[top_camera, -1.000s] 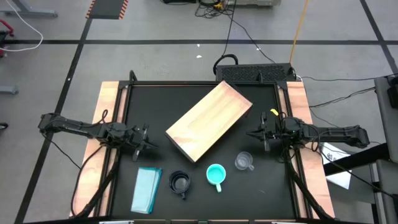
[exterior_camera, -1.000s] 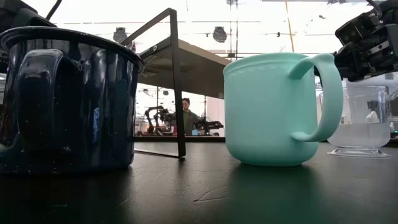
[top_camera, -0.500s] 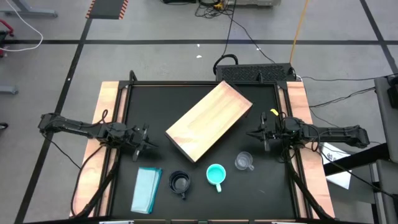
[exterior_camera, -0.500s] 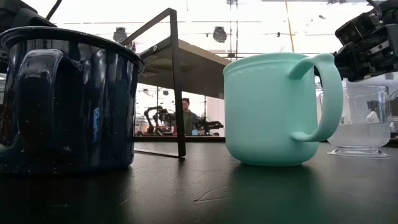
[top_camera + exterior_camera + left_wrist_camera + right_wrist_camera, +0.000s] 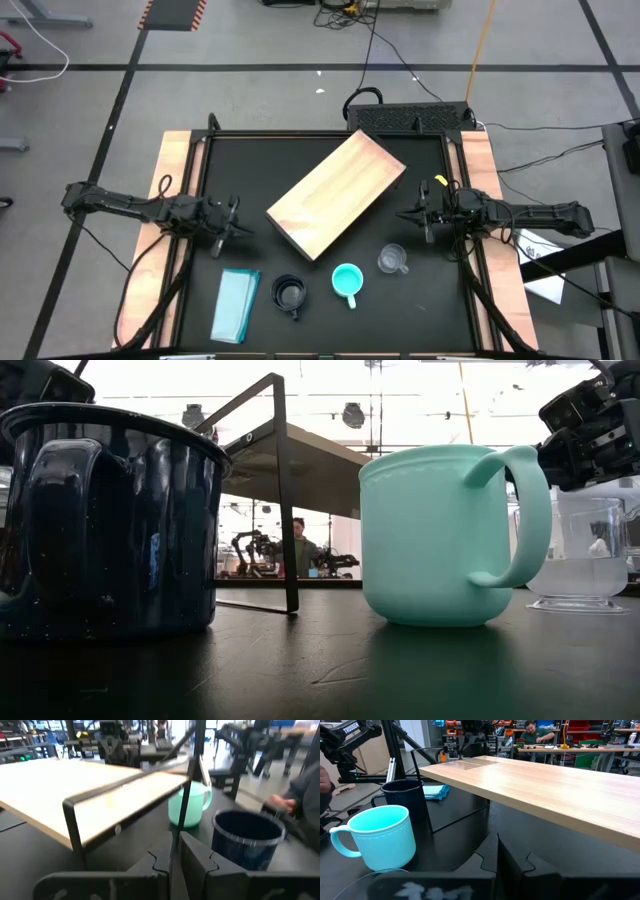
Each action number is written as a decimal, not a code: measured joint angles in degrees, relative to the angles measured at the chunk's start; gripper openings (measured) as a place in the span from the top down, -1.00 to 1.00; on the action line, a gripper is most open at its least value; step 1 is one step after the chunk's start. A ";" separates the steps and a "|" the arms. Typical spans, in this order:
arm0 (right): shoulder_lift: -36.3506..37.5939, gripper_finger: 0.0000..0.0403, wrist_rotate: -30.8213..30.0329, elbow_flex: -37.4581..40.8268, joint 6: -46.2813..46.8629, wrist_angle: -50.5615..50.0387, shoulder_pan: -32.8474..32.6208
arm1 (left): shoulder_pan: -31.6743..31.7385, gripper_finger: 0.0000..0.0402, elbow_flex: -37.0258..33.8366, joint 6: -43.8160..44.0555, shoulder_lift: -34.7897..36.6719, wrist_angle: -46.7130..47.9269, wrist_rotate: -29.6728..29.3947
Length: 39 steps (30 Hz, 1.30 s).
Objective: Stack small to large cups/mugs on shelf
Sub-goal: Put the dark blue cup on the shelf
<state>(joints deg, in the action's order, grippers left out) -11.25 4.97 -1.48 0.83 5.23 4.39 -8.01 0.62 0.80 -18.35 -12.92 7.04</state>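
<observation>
- nothing stacked yet: 3 cups on the black table [image 5: 420, 300], wooden shelf [image 5: 338, 194] bare, lying diagonally at table centre.
- small clear cup [image 5: 392, 260] at about 5 o'clock from the shelf, near the table's right side; turquoise mug [image 5: 347, 281] just beside it toward 8 o'clock; dark navy mug [image 5: 290, 294] farther along at 9 o'clock of the turquoise one.
- folded pale-teal cloth [image 5: 236, 304] at 9 o'clock of the navy mug; best left alone.
- right gripper [image 5: 424, 217] hovering at 3 o'clock of the shelf, fingers fully closed, empty; at 1 o'clock of the clear cup, near it.
- left gripper [image 5: 229, 221] hovering at 9 o'clock of the shelf, fingers nearly closed with a thin slit in the left wrist view, holding nothing.
- likely step: reach for a first cup; navy mug probably best first, as the base for the smaller ones.
- open the fingers wide before descending; pinch 1 wall of the rim, away from the handle.
- lift straight up to clear the neighbouring mug; set down well inside the shelf's edges, upright.
- clear cup's walls hard to judge by eye; slow approach advised.
</observation>
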 joint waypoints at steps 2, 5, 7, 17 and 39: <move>0.00 1.00 0.00 0.00 0.01 -0.01 -0.01 | -0.02 0.81 0.00 2.35 0.00 -1.53 0.27; -0.01 1.00 0.00 0.00 0.01 0.00 0.01 | 0.00 0.81 0.00 5.19 0.00 -2.89 0.31; 0.00 1.00 0.00 0.00 0.00 0.00 -0.01 | -0.02 0.81 0.00 7.11 0.00 -4.00 0.47; 0.01 1.00 0.00 0.00 0.00 0.05 0.00 | -0.01 0.81 0.00 8.21 0.00 -4.87 0.45; 0.01 1.00 0.00 0.00 7.12 4.44 -0.01 | 0.00 0.83 0.00 -0.37 0.00 -11.11 -0.67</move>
<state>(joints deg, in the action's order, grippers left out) -11.25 4.97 -1.48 7.95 9.67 4.38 -8.01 0.62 0.43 -18.35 -24.02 6.36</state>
